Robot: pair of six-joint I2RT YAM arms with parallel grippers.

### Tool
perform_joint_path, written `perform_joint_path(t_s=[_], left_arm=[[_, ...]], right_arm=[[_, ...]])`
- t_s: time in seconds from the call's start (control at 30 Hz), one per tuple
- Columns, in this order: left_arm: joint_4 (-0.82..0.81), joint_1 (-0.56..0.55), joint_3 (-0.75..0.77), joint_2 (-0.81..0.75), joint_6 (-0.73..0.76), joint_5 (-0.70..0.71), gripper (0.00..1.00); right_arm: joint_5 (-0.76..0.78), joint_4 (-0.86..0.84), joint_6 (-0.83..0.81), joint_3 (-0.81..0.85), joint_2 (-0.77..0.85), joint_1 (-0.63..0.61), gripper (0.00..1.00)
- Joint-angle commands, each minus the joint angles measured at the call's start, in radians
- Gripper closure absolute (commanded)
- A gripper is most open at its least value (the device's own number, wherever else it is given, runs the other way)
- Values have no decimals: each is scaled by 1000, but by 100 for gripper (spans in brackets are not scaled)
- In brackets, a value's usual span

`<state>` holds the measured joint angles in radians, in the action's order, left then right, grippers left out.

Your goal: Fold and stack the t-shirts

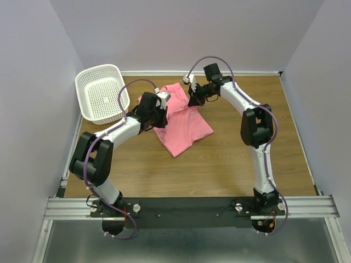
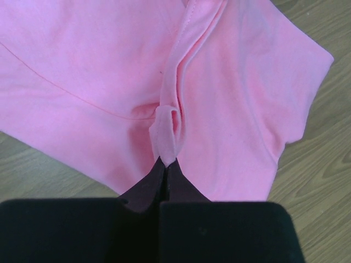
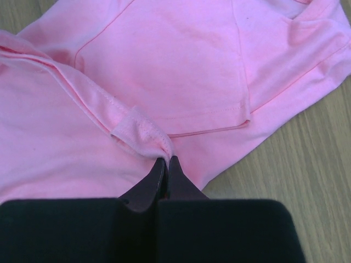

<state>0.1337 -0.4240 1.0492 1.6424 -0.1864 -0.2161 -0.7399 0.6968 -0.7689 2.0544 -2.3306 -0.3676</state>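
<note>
Both are clamped shut on little pinches of the pink t-shirt (image 1: 184, 129), left gripper (image 2: 166, 164) on its left side, right gripper (image 3: 166, 161) on its right (neither's really closer), so it stretches between them, long axis trailing nearward across the desk (image 1: 236, 159).

Top external: fixed, high and behind the arm bases, facing forward and down. Far view; whole surface (image 1: 230, 164), left arm (image 1: 118, 131), right arm (image 1: 255, 123) and white basket (image 1: 101, 93) in frame.
Left wrist: mounted on the left arm, looks down along the left fingers (image 2: 143, 190). Very near; pink t-shirt (image 2: 98, 71) fills most of the frame.
Right wrist: same set-up, along the right fingers (image 3: 143, 189), equally near.
Shared: all three views take in the pink t-shirt and the bare surface beside it.
</note>
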Motion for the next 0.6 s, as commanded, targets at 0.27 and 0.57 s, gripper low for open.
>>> perform_joint_path(t_s=[0.27, 0.57], left_arm=[[23, 14, 22, 25, 7, 43, 100], [33, 16, 41, 60, 11, 49, 100]], right_arm=[[47, -34, 51, 53, -62, -10, 97], [46, -39, 59, 72, -70, -8, 95]])
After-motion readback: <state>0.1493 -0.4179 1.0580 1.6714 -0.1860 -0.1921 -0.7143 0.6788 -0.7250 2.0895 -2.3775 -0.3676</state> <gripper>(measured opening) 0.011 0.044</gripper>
